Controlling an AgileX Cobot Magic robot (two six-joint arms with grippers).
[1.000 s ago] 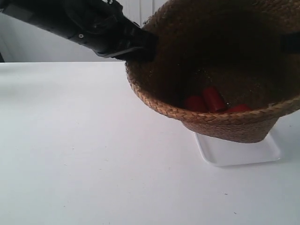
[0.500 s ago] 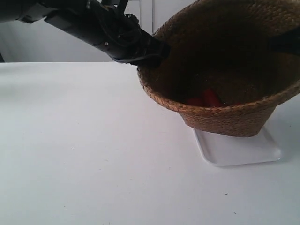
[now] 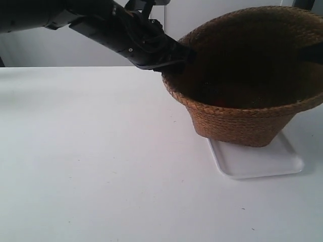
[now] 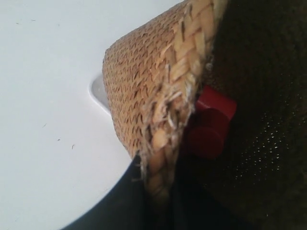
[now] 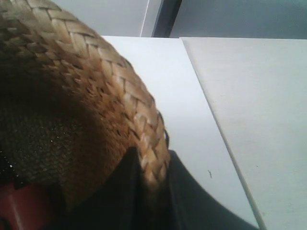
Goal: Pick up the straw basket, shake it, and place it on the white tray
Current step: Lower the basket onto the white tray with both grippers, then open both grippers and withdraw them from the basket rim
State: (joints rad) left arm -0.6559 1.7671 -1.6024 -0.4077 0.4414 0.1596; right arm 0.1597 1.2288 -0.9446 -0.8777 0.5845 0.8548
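Over the white tray [image 3: 275,164], toward the exterior view's right end of the bench [image 3: 101,171], the straw basket [image 3: 242,118] is held almost level, with its squarish base low over the tray's far part; whether the base is touching cannot be told. The left hand [image 4: 158,199] is clamped on the braided rim, one finger outside the weave and one inside, and the right hand [image 5: 152,189] is clamped in the same way, apparently on the opposite side of the rim. Red cylinders [image 4: 211,127] are seen loose in the dark interior. The setting-down is judged to be the step in hand. For it to be done well, both hands should be lowered at one rate, so that the rim is kept level and the cylinders are not thrown to one side. The base appears to sit a little toward the tray's edge at the exterior view's left, so a slight shift the other way is advised before weight is given up. The grip should be released only once the base is borne flat inside the low raised rim, and the inner fingers should be lifted clear with care, since frayed straw at the rim could be snagged.
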